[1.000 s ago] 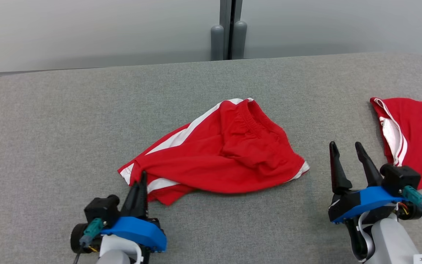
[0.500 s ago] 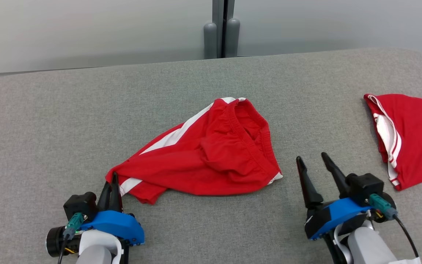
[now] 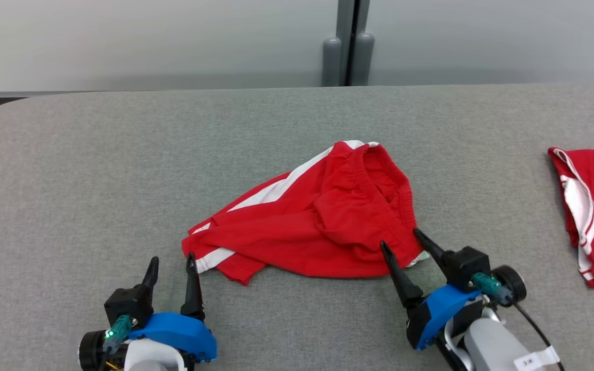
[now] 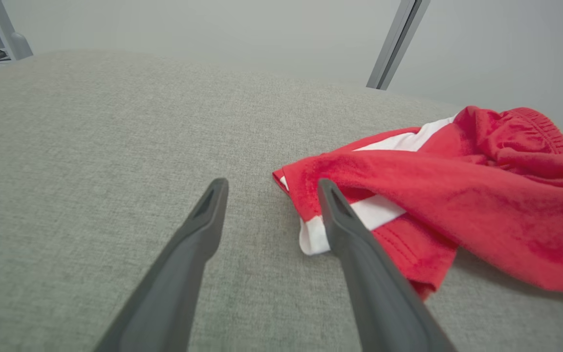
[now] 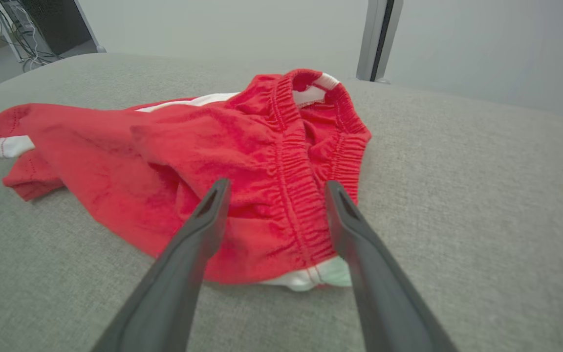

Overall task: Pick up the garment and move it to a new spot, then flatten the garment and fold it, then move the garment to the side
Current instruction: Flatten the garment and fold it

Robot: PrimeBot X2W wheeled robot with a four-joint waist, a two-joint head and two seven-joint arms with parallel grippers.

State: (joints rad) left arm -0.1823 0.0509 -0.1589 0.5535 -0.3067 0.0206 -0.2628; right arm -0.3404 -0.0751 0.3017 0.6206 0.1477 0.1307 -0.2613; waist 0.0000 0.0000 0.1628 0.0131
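Work surface: a grey woven-fabric tabletop [image 3: 96,170]; a pale wall panel with a pair of grey rounded posts [image 3: 347,56] stands at 12 o'clock in the head view.

Task item: the red cloth shorts with white side stripes and a gathered elastic waistband [image 3: 323,226] lie crumpled at the centre of the tabletop; the waistband end points toward 1 o'clock, the leg hems toward 8 o'clock; a white stripe runs along the upper edge; the cloth is bunched and creased, not flat.

Left gripper [image 3: 172,258]: positioned at 7 o'clock in the head view; fingers spread apart, nothing between them; its right finger stands just beside the white-banded leg hem. In the left wrist view the gripper [image 4: 271,185] has bare grey fabric in its gap, and the shorts [image 4: 457,195] lie toward 2 o'clock; the right finger overlaps the hem corner, contact cannot be confirmed.

Right gripper [image 3: 400,238]: positioned at 5 o'clock in the head view; fingers spread apart, set over the near corner of the waistband end. In the right wrist view the gripper [image 5: 277,183] has the elastic band of the shorts [image 5: 213,137] running up between its fingers; the fingers are not closed on the cloth; contact cannot be confirmed.

Other item: a second red garment with white stripes [image 3: 593,206] lies at 3 o'clock, well apart from the shorts, cut off by the edge of the view.
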